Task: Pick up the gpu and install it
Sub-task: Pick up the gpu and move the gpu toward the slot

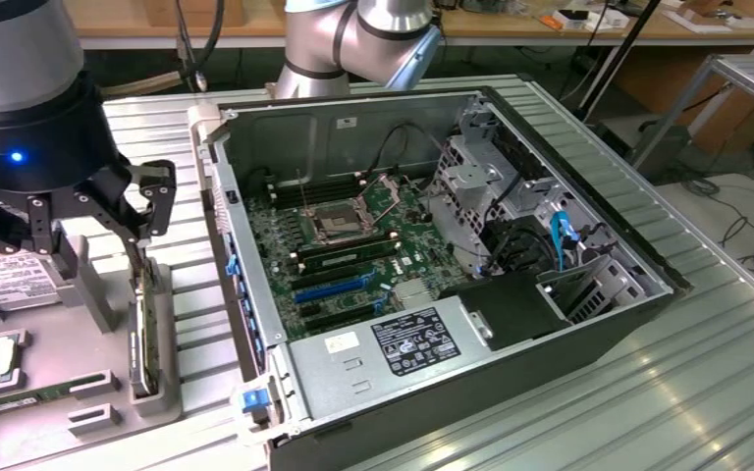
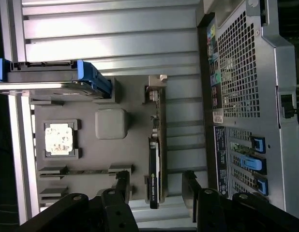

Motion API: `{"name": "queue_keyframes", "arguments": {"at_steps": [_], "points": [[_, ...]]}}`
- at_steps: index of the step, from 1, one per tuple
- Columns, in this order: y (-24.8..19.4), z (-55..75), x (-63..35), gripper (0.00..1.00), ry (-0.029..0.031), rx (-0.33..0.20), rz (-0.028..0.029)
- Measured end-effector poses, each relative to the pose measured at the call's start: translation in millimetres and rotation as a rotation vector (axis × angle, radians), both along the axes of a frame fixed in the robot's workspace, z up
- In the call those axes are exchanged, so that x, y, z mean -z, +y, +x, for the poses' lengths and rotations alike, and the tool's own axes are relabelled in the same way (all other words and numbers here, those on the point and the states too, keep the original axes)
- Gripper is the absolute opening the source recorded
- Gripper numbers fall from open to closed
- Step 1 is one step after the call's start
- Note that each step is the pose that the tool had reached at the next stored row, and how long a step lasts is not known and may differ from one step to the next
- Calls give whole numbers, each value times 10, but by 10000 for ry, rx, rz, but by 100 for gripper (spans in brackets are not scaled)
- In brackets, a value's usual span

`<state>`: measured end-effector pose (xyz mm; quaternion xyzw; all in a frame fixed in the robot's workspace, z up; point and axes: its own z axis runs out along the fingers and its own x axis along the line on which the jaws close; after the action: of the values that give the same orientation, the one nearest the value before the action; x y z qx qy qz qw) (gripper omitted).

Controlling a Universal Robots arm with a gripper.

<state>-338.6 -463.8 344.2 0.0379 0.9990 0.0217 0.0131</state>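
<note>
The gpu stands on its edge in a slot of the grey parts holder, beside the open computer case. It is a thin black card with a green board edge. My gripper hangs a little above the holder, over the card's far end, and is open. In the wrist view the two black fingers stand well apart on either side of the card's line, and the gripper holds nothing. The motherboard with its blue slots lies exposed inside the case.
The holder also carries a hard drive in a blue caddy, a processor chip and a narrow memory stick. The case's rear panel is close beside the holder. A ribbed metal table lies under everything.
</note>
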Motion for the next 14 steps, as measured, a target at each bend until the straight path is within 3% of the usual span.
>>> {"name": "queue_keyframes", "arguments": {"at_steps": [14], "points": [[0, 0, 278, 56, 1, 0, 0]]}}
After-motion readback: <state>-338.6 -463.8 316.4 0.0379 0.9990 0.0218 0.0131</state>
